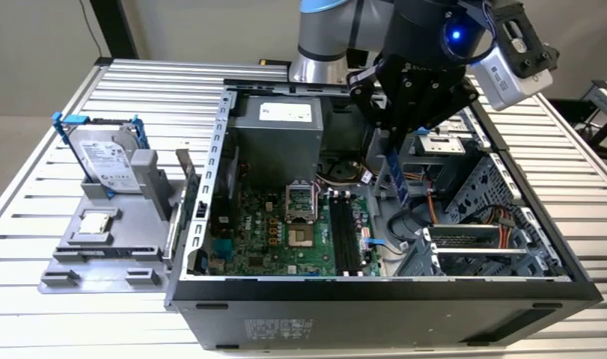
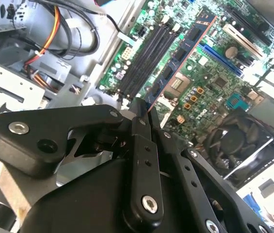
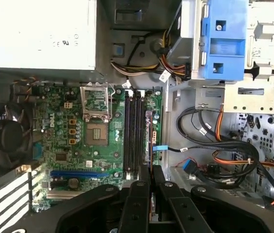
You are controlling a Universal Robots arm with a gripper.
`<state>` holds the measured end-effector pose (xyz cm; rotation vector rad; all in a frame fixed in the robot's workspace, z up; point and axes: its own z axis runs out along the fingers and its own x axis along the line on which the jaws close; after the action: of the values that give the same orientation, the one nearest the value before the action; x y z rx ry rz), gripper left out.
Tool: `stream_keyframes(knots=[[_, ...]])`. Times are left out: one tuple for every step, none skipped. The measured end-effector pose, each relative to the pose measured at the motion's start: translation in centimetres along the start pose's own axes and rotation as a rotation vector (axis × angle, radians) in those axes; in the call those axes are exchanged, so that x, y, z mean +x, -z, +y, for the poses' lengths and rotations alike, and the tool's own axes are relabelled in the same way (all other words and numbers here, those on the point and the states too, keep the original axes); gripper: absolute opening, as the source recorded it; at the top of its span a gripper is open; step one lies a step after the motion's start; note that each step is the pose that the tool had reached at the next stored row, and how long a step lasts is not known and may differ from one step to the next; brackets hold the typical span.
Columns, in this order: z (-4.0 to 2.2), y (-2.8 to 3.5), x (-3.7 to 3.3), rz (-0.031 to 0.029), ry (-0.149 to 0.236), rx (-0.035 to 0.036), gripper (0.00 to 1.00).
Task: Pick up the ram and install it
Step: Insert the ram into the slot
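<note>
Over the open computer case, exterior view: the gripper hangs at about 1 o'clock of the motherboard. Jaws are clamped on the upper end of the ram. The stick hangs nearly upright, slightly tilted, with its lower end in the air just at 3 o'clock of the black slots, apart from them. Second wrist view: the ram runs out from between the fingers, its row of black chips showing, roughly parallel to the slots beneath. First wrist view: the gripper sits near one end of the slots. Outside the case, at 9 o'clock in the exterior view, a hard drive stands upright in a grey holder on the slatted table. A small square processor chip lies flat at 6 o'clock of the drive.
</note>
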<state>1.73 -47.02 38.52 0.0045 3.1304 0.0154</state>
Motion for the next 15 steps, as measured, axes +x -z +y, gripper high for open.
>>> stream_keyframes(knots=[[0.01,-0.05,-0.19,-0.0001,-0.004,0.0001,0.00],[0.01,-0.10,-0.38,-0.0001,-0.009,0.0002,0.00],[0.02,-0.15,-0.56,-0.0001,-0.012,0.0003,0.00],[0.03,-0.22,-0.73,-0.0002,-0.017,0.0002,0.00],[0.03,-0.27,-0.83,-0.0002,-0.021,0.0004,0.00],[0.03,-0.28,-0.84,-0.0002,-0.023,0.0005,0.00],[0.03,-0.28,-0.84,-0.0002,-0.023,0.0004,0.00],[0.03,-0.28,-0.85,-0.0002,-0.023,0.0004,0.00],[0.03,-0.29,-0.85,-0.0003,-0.023,0.0004,0.00],[0.03,-0.32,-0.86,-0.0003,-0.023,0.0002,0.00],[0.03,-0.41,-0.86,-0.0004,-0.023,0.0001,0.00],[0.04,-0.51,-0.86,-0.0005,-0.023,0.0001,0.00],[0.06,-0.63,-0.86,-0.0005,-0.024,0.0003,0.00],[0.08,-0.75,-0.86,-0.0007,-0.025,0.0003,0.00],[0.09,-0.81,-0.85,-0.0007,-0.025,0.0004,0.00]])
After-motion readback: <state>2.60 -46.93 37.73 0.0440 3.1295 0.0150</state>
